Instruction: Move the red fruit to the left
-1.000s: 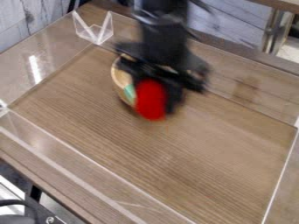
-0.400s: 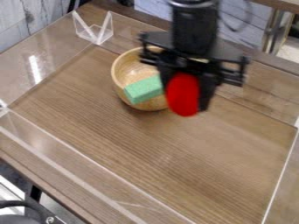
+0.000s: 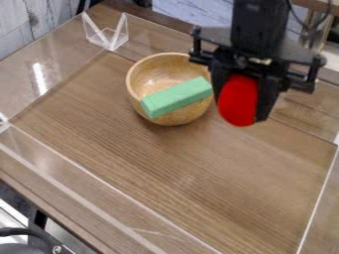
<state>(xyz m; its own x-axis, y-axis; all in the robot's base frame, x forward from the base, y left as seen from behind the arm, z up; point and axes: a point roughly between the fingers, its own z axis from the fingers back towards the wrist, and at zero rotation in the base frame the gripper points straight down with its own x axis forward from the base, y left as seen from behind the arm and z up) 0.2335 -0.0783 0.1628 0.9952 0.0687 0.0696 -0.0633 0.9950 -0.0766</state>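
Compare the 3 camera views. The arm moves across the table, away from the area of the wooden bowl, and the red fruit travels with it. In the 1st view the fruit overlaps the bowl; now it appears at the bowl's side, on the right of the view. The green block lies across the bowl's near rim, uncovered.

If "left" means the left of this view, you are now farther from the goal. Confirm the reference direction before you command the next traverse.

Locate the fruit relative to the gripper: it is at the lower end, directly beneath the dark body, with its rounded tip pointing down at the wooden table. Treat the gripper as closed on the fruit, 1 item held. The fruit appears raised above the table, but 1 camera angle does not confirm the clearance. Keep the grip steady and lower the fruit only at the chosen spot.
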